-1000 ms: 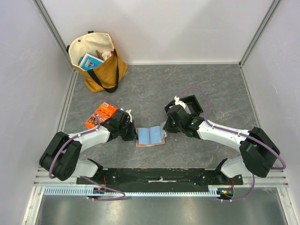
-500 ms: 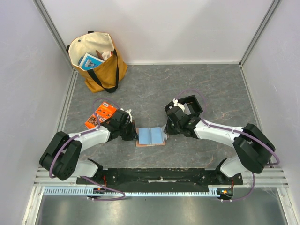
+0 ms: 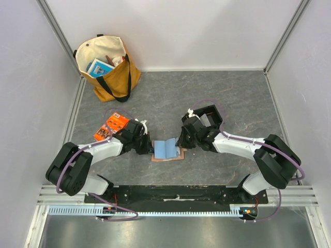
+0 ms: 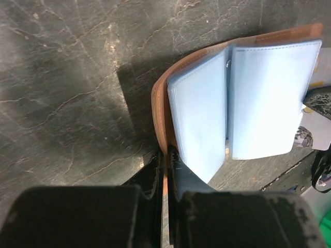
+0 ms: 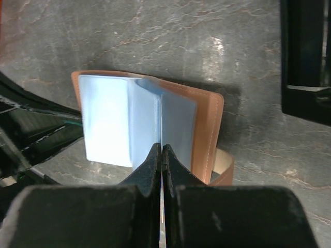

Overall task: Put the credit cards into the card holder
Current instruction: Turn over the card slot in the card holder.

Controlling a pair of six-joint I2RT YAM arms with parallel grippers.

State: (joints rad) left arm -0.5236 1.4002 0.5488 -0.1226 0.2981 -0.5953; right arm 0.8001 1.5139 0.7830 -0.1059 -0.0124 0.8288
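Both pinching card holder: left end effector; right end effector, leaf now raised.

Grey table, card holder, orange packet, tote bag, possibly tray

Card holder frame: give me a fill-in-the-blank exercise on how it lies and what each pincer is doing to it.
1. The card holder lies ___, with its inner face up.
2. The left pincer is shut on the edge of its outer cover, whose colour is ___.
3. The right pincer is shut on a raised inner leaf, whose colour is ___.
4. The tote bag stands in the far ___ corner.

Missing words: open; brown; light-blue; left
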